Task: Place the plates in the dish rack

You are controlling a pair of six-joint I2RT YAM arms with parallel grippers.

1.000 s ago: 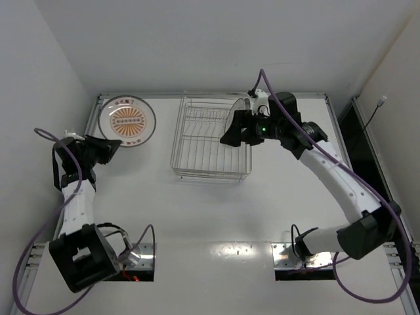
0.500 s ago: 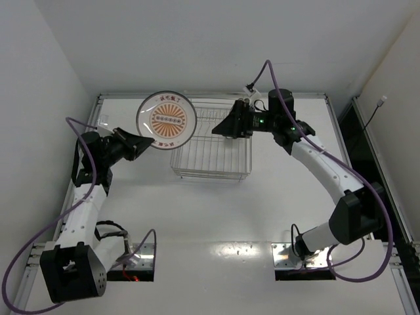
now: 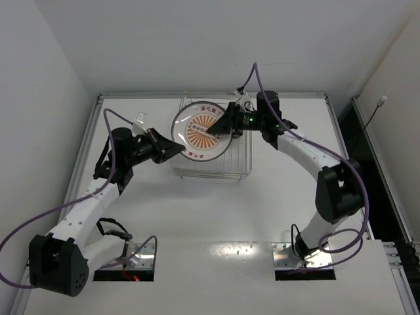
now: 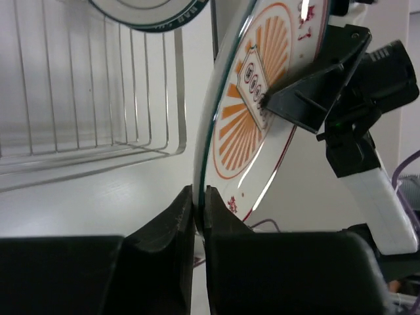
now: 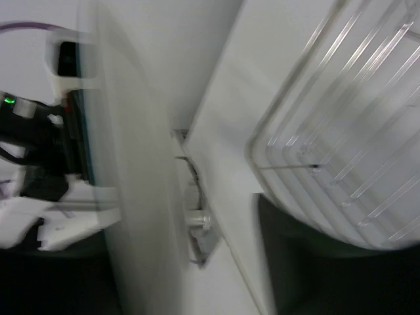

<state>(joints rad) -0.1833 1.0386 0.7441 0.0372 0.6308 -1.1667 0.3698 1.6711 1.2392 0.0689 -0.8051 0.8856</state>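
Only left wrist shows fingers (image 4: 163, 226) pinching plate (image 4: 244, 141)

Red characters on orange-centred plate (image 3: 193, 134) rim: small, partly readable.

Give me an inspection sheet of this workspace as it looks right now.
Surface: white table, no spills seen.
Job's things: orange-centre plate held tilted above the dish rack; dark-rimmed plate at the rack's far end; third plate not seen.
Clutter: nothing seen.
Grippers: left gripper clamped on the orange-centre plate's rim; right gripper against its face, grip unclear.
Cables: purple cables loop along both arms.
Surroundings: white walls.
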